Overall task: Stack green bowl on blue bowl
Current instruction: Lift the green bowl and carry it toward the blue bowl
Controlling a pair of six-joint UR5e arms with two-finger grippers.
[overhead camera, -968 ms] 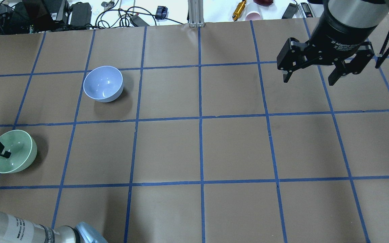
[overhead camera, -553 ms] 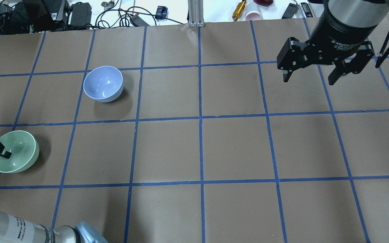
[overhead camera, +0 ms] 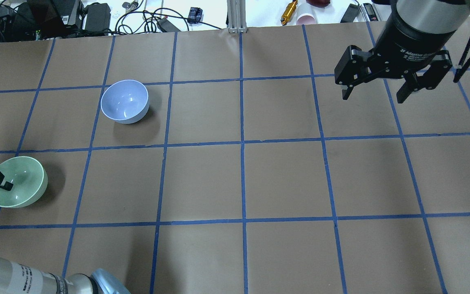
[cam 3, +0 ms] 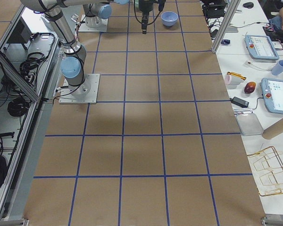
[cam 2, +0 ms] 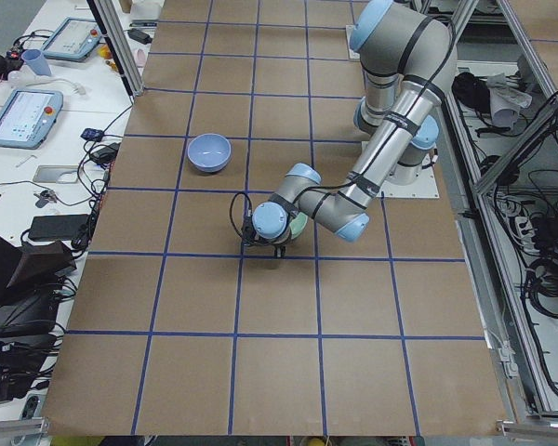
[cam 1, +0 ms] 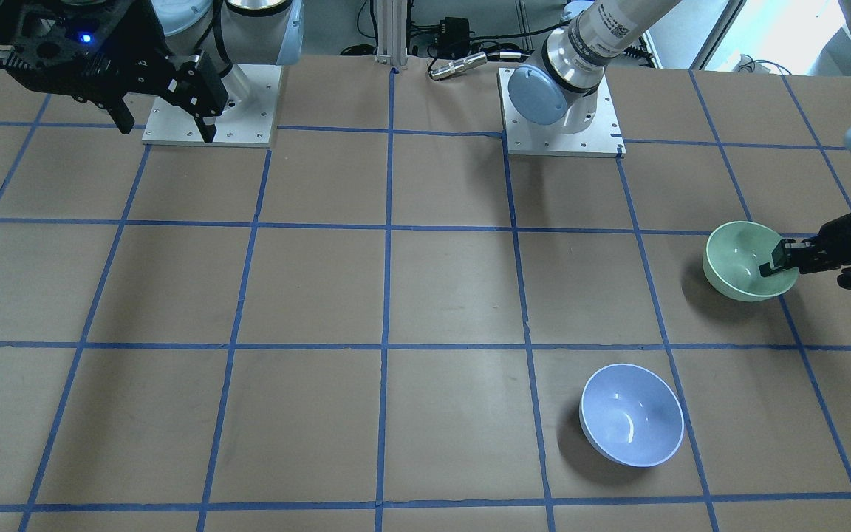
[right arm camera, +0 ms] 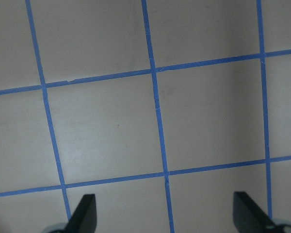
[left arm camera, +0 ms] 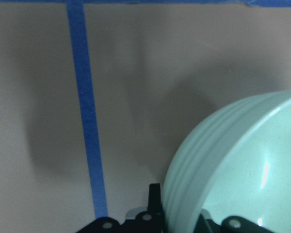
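Brown paper covers the desk (overhead camera: 284, 179), w/ blue tape lines (overhead camera: 242, 122) marking it into squares. Over on the robot's left side are both bowls, well apart. The green bowl (overhead camera: 18, 181) is well in from the desk's left edge, in the row of squares nearer the robot. The blue bowl (overhead camera: 125, 101) stands upright one row further out and a bit toward the middle. Left fingers (cam 1: 780, 266) are pinching the green bowl's wall on its outer side, one finger inside and the other outside; the left wrist cam shows this best. That bowl looks tipped a little, rim not level, but I can't tell if its base is touching the paper. Right fingers (overhead camera: 373, 97) are spread wide, pointing down, hanging above the far right part of the desk, well away from both bowls.
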